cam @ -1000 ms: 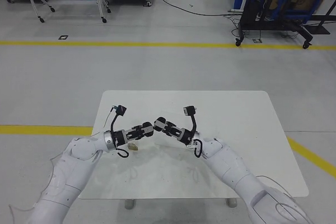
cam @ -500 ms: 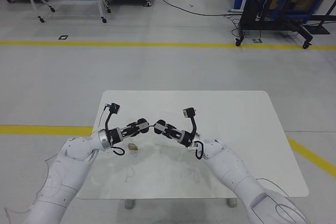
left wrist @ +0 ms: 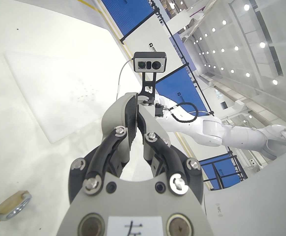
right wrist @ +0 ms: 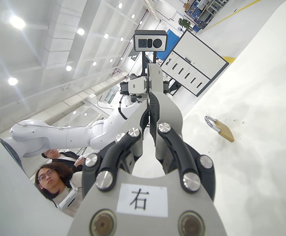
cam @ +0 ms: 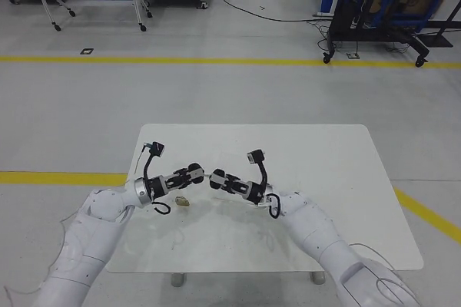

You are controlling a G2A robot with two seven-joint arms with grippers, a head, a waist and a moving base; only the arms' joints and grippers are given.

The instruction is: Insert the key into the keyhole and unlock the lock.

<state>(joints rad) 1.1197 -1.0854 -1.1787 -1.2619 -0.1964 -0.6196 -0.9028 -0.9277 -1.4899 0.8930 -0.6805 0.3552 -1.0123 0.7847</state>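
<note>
Padlock [right wrist: 220, 130], brass with curved steel shackle [right wrist: 209, 121], lies on table [right wrist: 255, 94]; left claw [left wrist: 136, 115], right claw [right wrist: 149, 108] clenched.

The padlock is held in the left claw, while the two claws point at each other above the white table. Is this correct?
One point is wrong. The padlock is not in the left claw; it lies on the white table, as the right wrist view shows. The left claw and the right claw do point at each other above the table.
</note>
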